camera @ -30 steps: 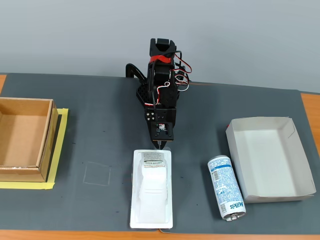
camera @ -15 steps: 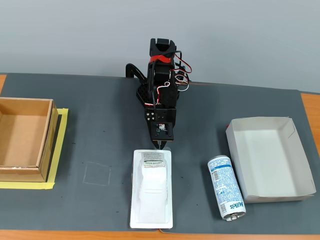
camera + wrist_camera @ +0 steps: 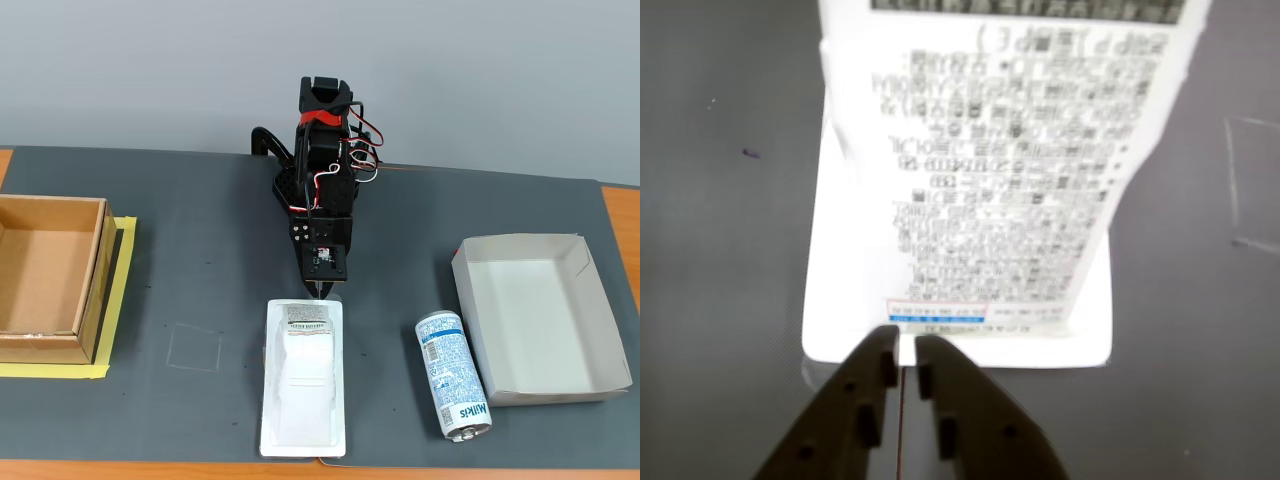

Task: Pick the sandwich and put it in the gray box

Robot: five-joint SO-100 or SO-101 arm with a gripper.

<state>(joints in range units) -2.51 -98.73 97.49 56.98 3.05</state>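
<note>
The sandwich (image 3: 303, 380) is a white wedge-shaped plastic pack lying on the dark mat near the front edge, its printed label end pointing toward the arm. My gripper (image 3: 320, 292) is low at the table, just behind that label end. In the wrist view the sandwich (image 3: 990, 200) fills the upper frame, and my gripper (image 3: 902, 352) sits at the edge of its flat rim, fingers shut to a thin slit with nothing held. The gray box (image 3: 600, 390), a shallow pale tray, stands empty at the right.
A white-and-blue drink can (image 3: 452, 375) lies on its side between the sandwich and the gray box. A deeper brown cardboard box (image 3: 50, 348) stands at the far left on yellow tape (image 3: 122, 300). A faint chalk square (image 3: 195, 348) marks the mat left of the sandwich.
</note>
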